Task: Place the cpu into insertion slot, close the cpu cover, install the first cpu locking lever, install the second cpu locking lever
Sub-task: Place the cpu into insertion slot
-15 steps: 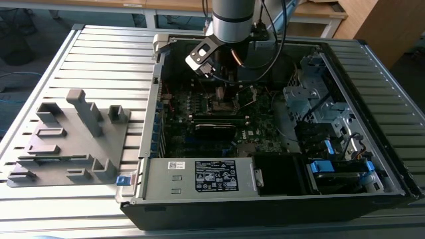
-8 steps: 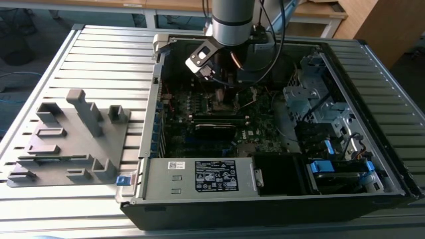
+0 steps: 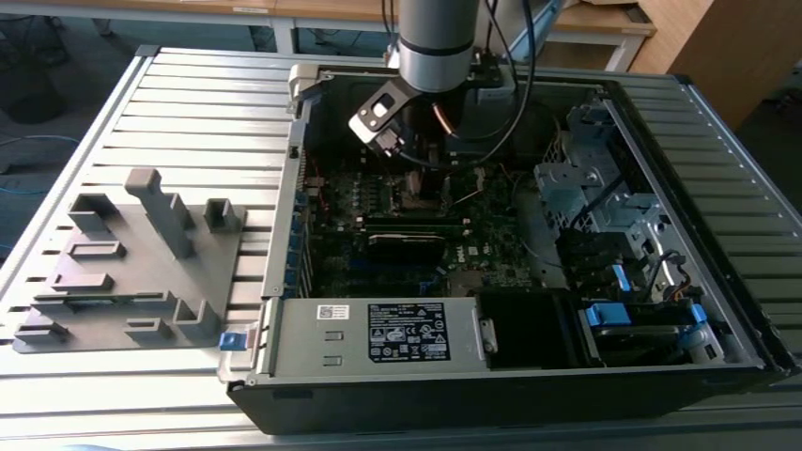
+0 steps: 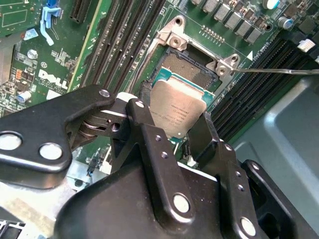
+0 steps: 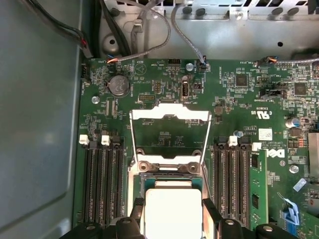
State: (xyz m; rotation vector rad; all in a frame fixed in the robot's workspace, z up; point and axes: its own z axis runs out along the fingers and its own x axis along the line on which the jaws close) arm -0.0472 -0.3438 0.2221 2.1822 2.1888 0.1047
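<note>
The cpu (image 4: 177,112), a silver-topped square chip on a green base, is clamped between my black fingers (image 4: 145,97) and hangs tilted just above the insertion slot (image 4: 192,69), whose dark pin field lies uncovered. My gripper (image 4: 177,119) is shut on the cpu's two opposite edges. In the first wrist view the cpu (image 5: 172,211) sits over the slot, and the cpu cover (image 5: 169,112), a thin silver frame, stands swung open beyond it. A thin metal locking lever (image 4: 279,71) sticks out beside the slot. The exterior view shows the gripper (image 3: 420,155) deep inside the computer case.
Black memory slots (image 5: 102,184) flank the socket on both sides. The grey case wall (image 5: 40,124) and cables (image 5: 144,45) lie close by. Drive bays (image 3: 602,188) and a power supply (image 3: 376,334) line the case. A grey fixture tray (image 3: 126,263) rests at the exterior view's left.
</note>
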